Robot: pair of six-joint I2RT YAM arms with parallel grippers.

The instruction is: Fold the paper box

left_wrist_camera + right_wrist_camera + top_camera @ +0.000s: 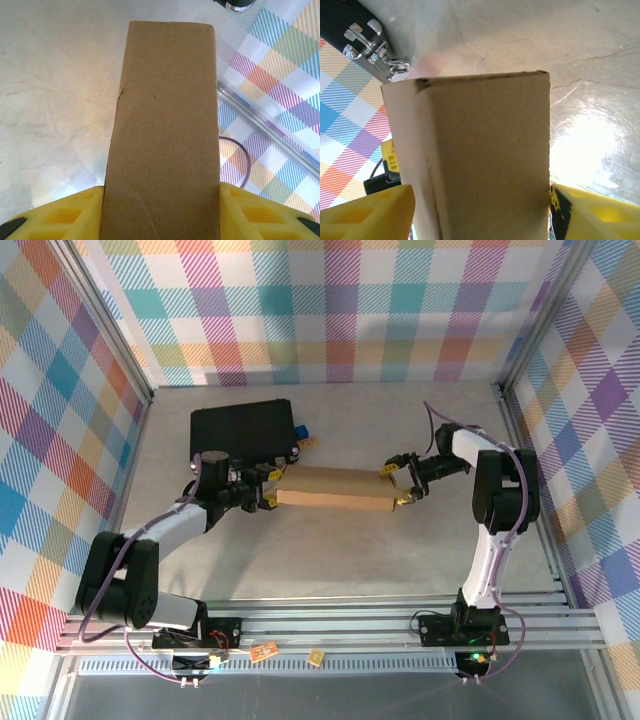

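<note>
My left claw (268, 488) clamps one end of the paper box (335, 490); my right claw (395, 486) straddles the other end, gripping or not I cannot tell.

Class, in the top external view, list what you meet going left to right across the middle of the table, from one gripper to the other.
left gripper → paper box → right gripper

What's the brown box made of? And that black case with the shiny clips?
The paper box looks like plain brown cardboard: matte, slightly fibrous, with creased fold edges. The black case seems to be hard plastic or a similar rigid shell, smooth and dark. Its latches gleam like polished metal.
</note>
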